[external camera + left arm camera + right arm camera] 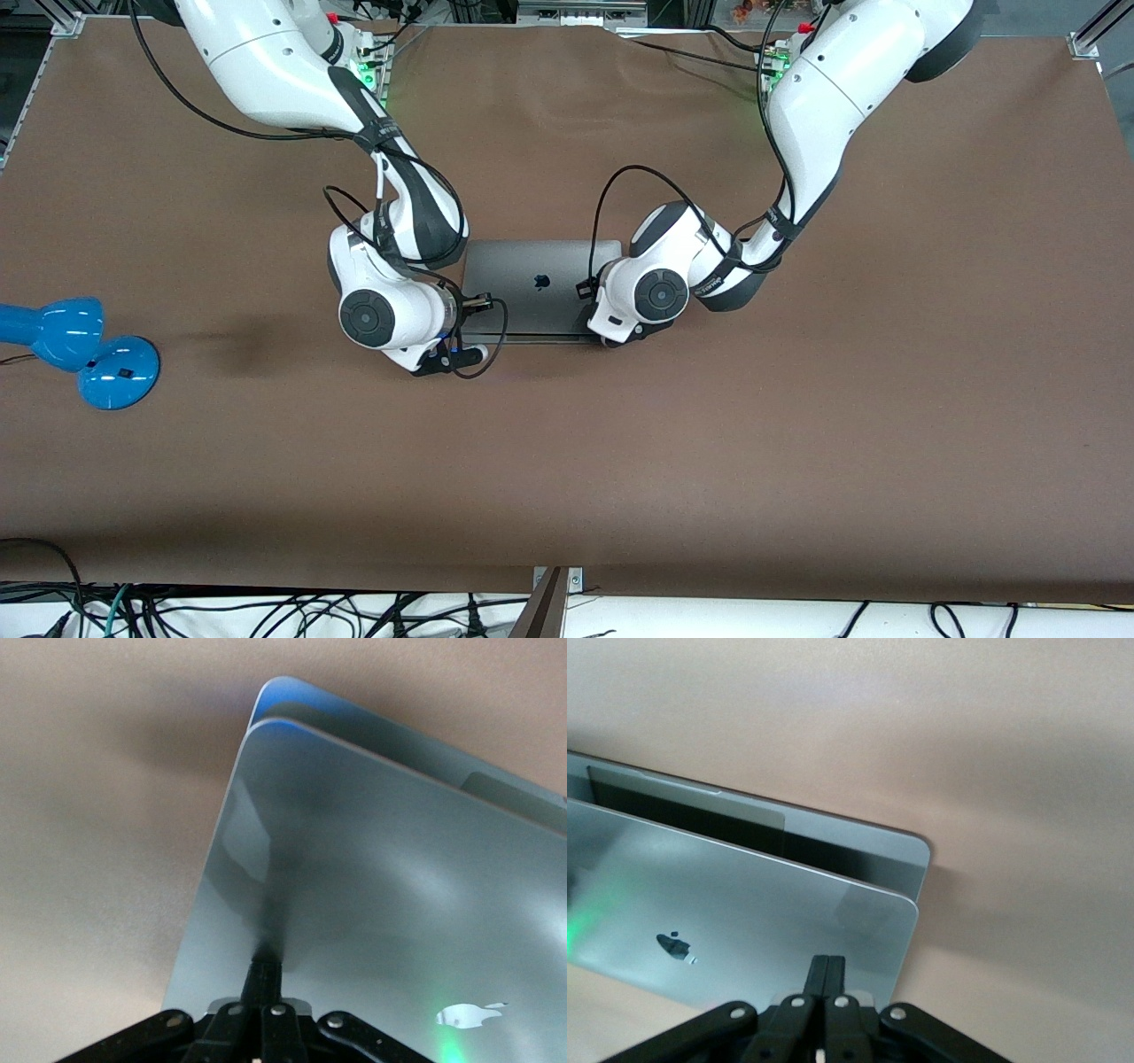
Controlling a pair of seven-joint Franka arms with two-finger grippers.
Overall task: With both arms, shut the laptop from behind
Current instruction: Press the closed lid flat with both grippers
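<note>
- The laptop [540, 288] sits mid-tabletop [797, 443], lid partly lowered, its edge just short of the base in my wrist views.
- My left claw [263, 979] and right claw [826, 979] each press closed fingers on the lid's back, gripping nothing.
- I judge that even pressure from both lowers the lid without twisting it.
- My wrists hide both contacts from the front; the remaining gap is hard to gauge.
</note>
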